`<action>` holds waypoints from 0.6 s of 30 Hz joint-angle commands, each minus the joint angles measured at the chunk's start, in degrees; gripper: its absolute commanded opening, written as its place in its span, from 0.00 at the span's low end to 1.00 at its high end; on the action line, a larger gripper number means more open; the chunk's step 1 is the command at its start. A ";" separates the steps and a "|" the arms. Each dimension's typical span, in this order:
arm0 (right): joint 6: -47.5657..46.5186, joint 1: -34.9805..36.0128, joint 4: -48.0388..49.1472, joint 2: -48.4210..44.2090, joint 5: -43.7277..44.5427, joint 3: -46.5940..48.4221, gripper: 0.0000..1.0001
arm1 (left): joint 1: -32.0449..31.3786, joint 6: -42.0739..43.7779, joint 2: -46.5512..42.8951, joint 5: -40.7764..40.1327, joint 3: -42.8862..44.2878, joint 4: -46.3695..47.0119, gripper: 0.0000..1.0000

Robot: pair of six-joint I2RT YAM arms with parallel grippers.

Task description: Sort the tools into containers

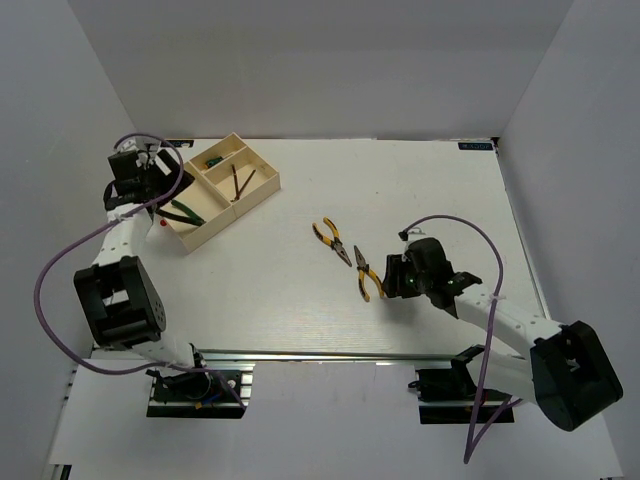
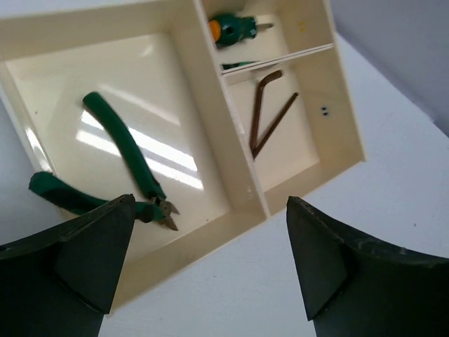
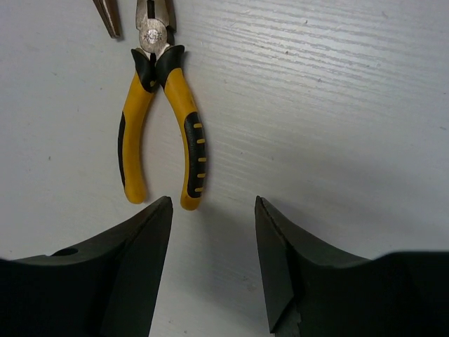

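Observation:
The cream tray (image 1: 262,186) stands at the table's far left. Green-handled pliers (image 2: 119,154) lie in its long section (image 1: 183,210). Two thin dark rods (image 2: 270,112) lie in one small section, and a small green piece (image 2: 235,28) in the other. My left gripper (image 2: 210,260) is open and empty, hovering high over the tray's left end; it also shows in the top view (image 1: 160,200). Two yellow-handled pliers lie mid-table (image 1: 332,240) (image 1: 366,278). My right gripper (image 3: 214,260) is open and empty just to the right of the nearer pliers' handles (image 3: 161,126).
The tip of the other yellow pliers (image 3: 106,17) shows at the top of the right wrist view. White walls close in the table on three sides. A metal rail (image 1: 330,355) runs along the near edge between the arm bases.

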 commanded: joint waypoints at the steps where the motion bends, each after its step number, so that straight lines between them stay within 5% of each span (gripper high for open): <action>1: -0.88 0.17 0.11 1.80 -2.55 2.70 0.56 | -1.81 2.42 -6.59 -0.94 2.20 -1.00 0.98; 8: 0.17 0.35 0.37 1.62 -1.86 2.27 0.56 | -4.36 3.05 -7.03 -0.07 1.24 -2.24 0.98; 18: -0.35 0.70 1.95 6.63 -3.34 2.88 0.49 | -13.40 2.16 -19.95 1.52 -9.83 -4.78 0.98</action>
